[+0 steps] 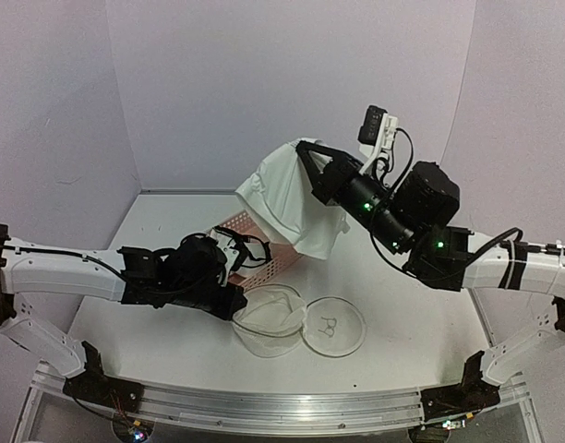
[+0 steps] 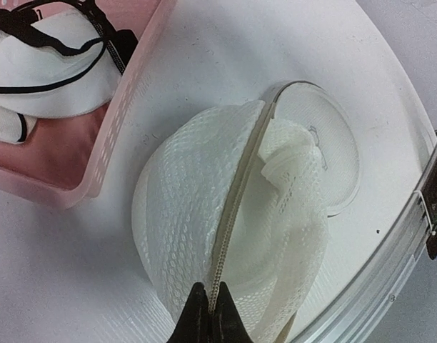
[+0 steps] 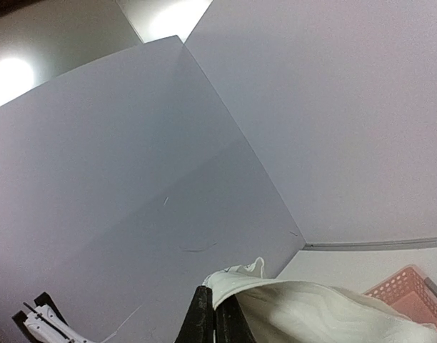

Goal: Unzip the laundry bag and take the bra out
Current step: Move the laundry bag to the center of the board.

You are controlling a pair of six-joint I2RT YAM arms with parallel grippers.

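Note:
The laundry bag point(image 1: 269, 321) lies unzipped near the table's front. Its white mesh dome point(image 2: 183, 207) stands up and its flat half point(image 1: 334, 325), with the black logo, lies open to the right. My left gripper point(image 2: 211, 306) point(image 1: 238, 309) is shut on the bag's zip rim. A white bra point(image 2: 54, 61) with dark edging and straps lies in the pink basket point(image 2: 126, 107). My right gripper point(image 1: 303, 148) point(image 3: 217, 299) is raised high over the basket, shut on a plain white cloth point(image 1: 287, 198) point(image 3: 325, 311) that hangs down from it.
The pink slotted basket point(image 1: 264, 251) stands just behind the bag, between the two arms. White walls close the back and both sides. The table's metal front rail point(image 2: 390, 264) runs close in front of the bag.

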